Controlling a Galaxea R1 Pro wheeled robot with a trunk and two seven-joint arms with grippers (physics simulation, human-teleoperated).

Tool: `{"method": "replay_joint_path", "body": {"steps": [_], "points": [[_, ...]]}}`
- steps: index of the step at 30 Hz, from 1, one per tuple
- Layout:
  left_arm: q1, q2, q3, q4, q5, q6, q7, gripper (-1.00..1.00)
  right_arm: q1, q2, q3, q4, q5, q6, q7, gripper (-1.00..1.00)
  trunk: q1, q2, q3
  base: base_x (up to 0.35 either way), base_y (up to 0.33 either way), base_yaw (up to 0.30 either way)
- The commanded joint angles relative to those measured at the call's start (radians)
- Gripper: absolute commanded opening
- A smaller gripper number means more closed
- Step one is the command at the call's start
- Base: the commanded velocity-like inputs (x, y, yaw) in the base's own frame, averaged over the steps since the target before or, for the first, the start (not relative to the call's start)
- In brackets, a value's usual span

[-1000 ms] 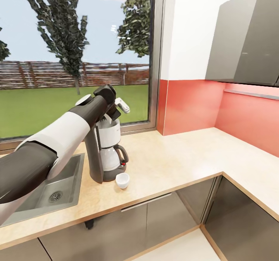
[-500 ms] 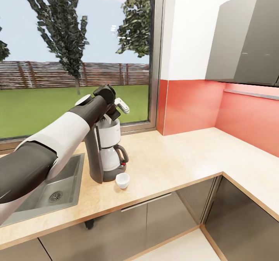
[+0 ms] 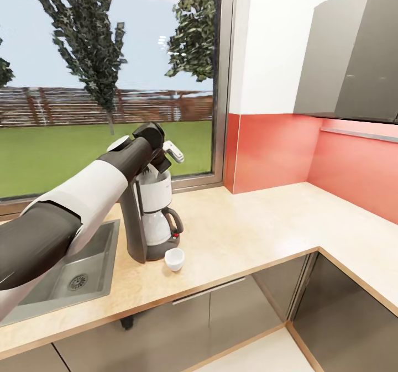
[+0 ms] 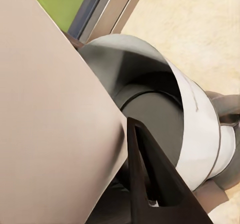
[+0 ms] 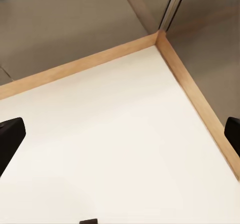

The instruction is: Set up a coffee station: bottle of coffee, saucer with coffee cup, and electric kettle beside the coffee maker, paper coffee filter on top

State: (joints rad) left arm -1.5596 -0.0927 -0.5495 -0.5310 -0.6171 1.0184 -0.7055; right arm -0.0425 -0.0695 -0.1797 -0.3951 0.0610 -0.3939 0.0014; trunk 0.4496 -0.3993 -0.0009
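My left gripper [image 3: 172, 152] grips the paper coffee filter [image 4: 55, 119] directly above the coffee maker [image 3: 149, 217] basket; releasing off-centre could drop it onto the coffee cup [image 3: 174, 259] below; right gripper [image 5: 120, 139] open, empty.

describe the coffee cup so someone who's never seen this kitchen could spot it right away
Start at the steel sink set into the beige countertop. Just to its right stands the tall dark grey coffee maker. The coffee cup sits at its foot near the counter's front edge: small, white, round, handleless as far as visible.
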Motion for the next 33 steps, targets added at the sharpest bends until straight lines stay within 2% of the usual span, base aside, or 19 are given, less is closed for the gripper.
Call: {"method": "replay_joint_path", "body": {"steps": [1,22,23,33], "points": [[0.000,0.001,-0.004,0.000,-0.018,-0.003,-0.005,-1.00,0.000,0.001,-0.005,0.001,0.006,-0.003,0.000,1.00,0.000,-0.001,0.000,0.018,0.000,0.000],[0.027,-0.001,-0.008,-0.008,-0.021,-0.004,-0.005,-1.00,0.000,0.001,-0.004,0.001,0.006,-0.003,0.000,1.00,0.000,-0.001,0.000,0.002,0.000,0.000],[0.027,-0.001,-0.008,-0.009,-0.021,-0.004,-0.005,1.00,0.000,0.001,-0.004,0.001,0.006,-0.002,0.000,1.00,0.000,-0.001,0.000,0.000,0.000,0.000],[0.027,-0.001,-0.009,-0.011,-0.021,-0.004,-0.005,1.00,0.000,0.001,-0.004,0.001,0.006,-0.003,0.000,1.00,0.000,-0.001,0.000,0.000,0.000,0.000]]}}
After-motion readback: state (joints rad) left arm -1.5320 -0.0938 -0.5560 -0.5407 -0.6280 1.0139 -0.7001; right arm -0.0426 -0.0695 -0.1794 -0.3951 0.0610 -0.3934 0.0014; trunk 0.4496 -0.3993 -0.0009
